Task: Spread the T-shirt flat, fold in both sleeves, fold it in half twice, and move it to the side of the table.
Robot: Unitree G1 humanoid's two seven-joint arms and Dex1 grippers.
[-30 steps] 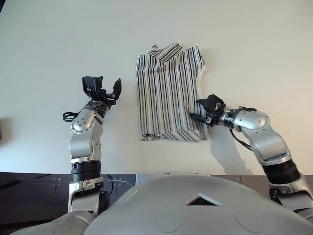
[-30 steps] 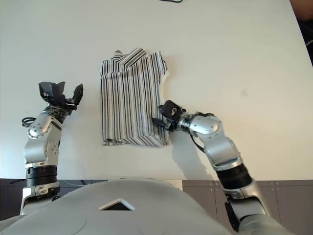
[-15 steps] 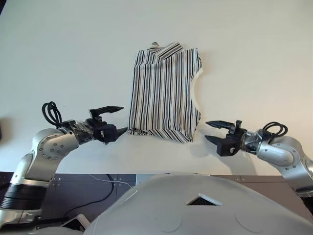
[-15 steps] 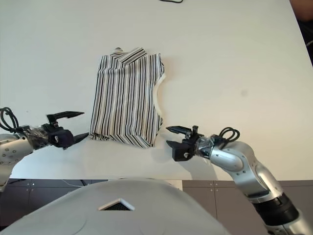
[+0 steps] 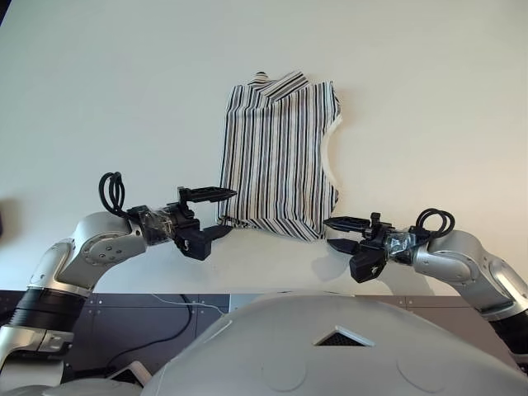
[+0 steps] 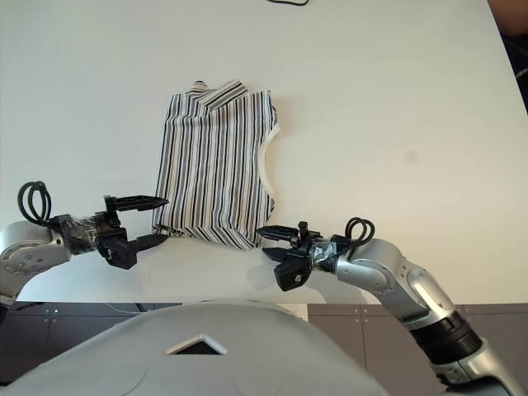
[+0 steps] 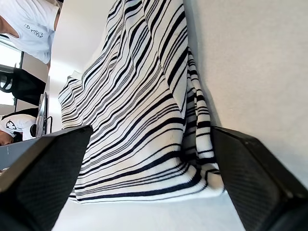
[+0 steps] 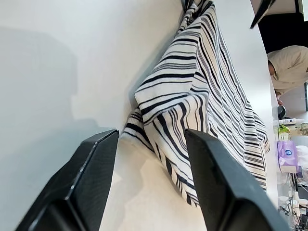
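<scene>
T-shirt: folded into striped rectangle, flat on table near centre, collar at 3 o'clock.
Left gripper: jaws apart, low over table at shirt's 7 o'clock corner, tips just beside hem.
Right gripper: jaws apart, at shirt's 5 o'clock corner, just beside hem.

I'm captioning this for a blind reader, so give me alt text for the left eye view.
A striped shirt, folded narrow with its collar on the right side, lies on a white table. The left end effector and right end effector, both open, sit low at the shirt's near corners, one on each side.
</scene>
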